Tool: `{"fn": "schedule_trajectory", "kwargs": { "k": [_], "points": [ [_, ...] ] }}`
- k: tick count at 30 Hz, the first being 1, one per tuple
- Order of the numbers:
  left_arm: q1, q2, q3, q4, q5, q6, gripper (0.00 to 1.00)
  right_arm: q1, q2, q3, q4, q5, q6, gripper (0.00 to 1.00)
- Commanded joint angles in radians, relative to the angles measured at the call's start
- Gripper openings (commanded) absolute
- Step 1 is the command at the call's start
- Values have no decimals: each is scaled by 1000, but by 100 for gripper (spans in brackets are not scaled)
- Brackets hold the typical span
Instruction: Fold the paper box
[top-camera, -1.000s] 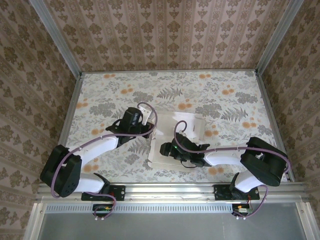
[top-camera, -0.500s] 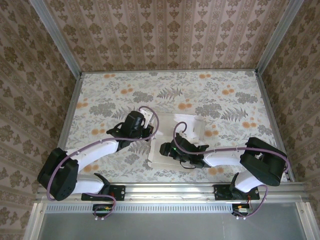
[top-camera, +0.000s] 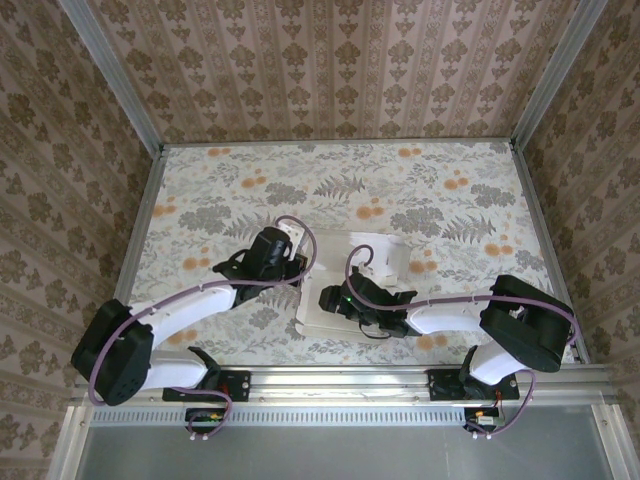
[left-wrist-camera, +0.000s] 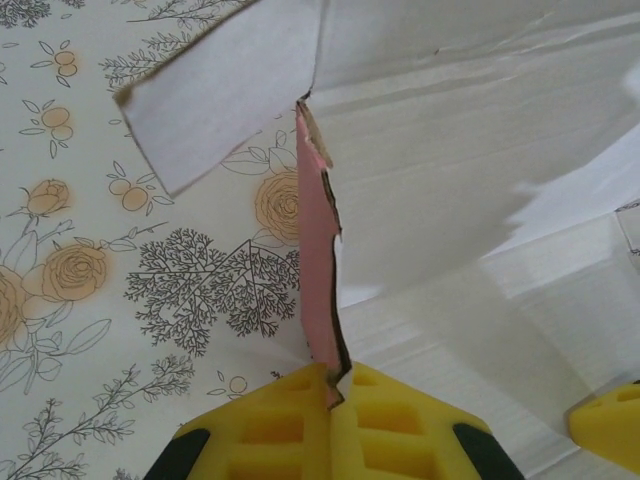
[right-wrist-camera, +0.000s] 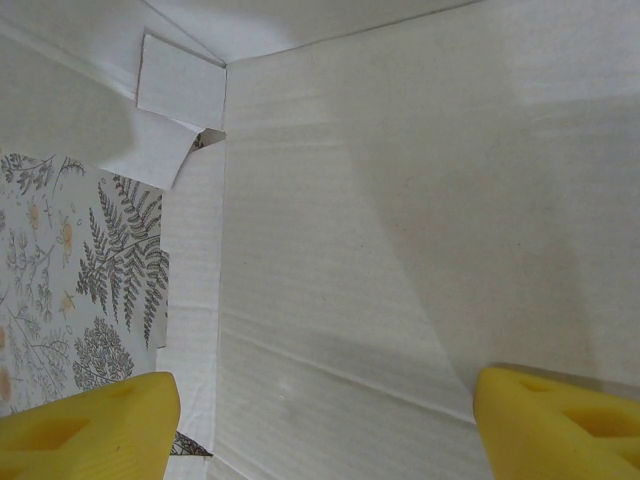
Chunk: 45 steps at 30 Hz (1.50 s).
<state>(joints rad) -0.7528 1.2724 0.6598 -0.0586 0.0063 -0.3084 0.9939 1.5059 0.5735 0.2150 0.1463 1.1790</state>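
The paper box (top-camera: 388, 256) lies unfolded on the table's middle, pale face up. In the left wrist view its whitish panels (left-wrist-camera: 450, 150) spread away from me, and one side flap stands on edge, showing its pink face (left-wrist-camera: 315, 250). My left gripper (left-wrist-camera: 338, 385) is shut on the near end of that upright flap; from above it sits at the sheet's left edge (top-camera: 300, 262). My right gripper (right-wrist-camera: 325, 420) is open, its yellow fingertips (right-wrist-camera: 90, 415) wide apart just above the flat pale panel (right-wrist-camera: 380, 200). From above it hovers over the sheet's near-left part (top-camera: 322, 300).
The floral tablecloth (top-camera: 220, 190) surrounds the sheet on all sides. Patterned walls enclose the table at the back and both sides. A metal rail (top-camera: 340, 380) carrying both arm bases runs along the near edge. A loose corner tab (right-wrist-camera: 180, 85) lies near the panel's fold.
My left wrist has shifted slightly toward the near side and right, keeping its hold on the flap. The right arm has barely moved.
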Motion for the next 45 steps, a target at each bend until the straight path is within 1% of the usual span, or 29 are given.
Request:
{"fn": "schedule_trajectory", "kwargs": {
  "k": [1,8,17,26,29,32,33,34,36,41,45],
  "points": [
    [-16,19,-62,-150,-13,-34,0,6,22,17,-3,36,12,79],
    [-37,15,-105,-133,-72,-41,0,12,17,17,-5,47,11,79],
    [-63,-7,-138,-111,-117,-52,0,23,7,14,3,53,11,80],
    [-65,8,-127,-103,-115,-57,0,26,-14,20,-11,50,0,79],
    [-66,17,-108,-117,-117,-52,0,25,-42,40,-27,26,-74,79],
    [-67,22,-90,-130,-117,-44,0,25,-98,72,-92,-24,-211,80],
    [-67,22,-85,-130,-118,-41,0,23,-107,81,-114,-51,-256,80],
    [-67,24,-81,-130,-116,-36,0,20,-155,91,-146,-79,-298,79],
    [-67,28,-73,-129,-114,-29,0,8,-202,112,-206,-135,-368,79],
    [-71,48,-53,-120,-105,-20,0,-52,-327,165,-382,-257,-475,73],
    [-84,57,-46,-96,-89,2,0,-121,-425,215,-501,-333,-533,65]
  ]
}}
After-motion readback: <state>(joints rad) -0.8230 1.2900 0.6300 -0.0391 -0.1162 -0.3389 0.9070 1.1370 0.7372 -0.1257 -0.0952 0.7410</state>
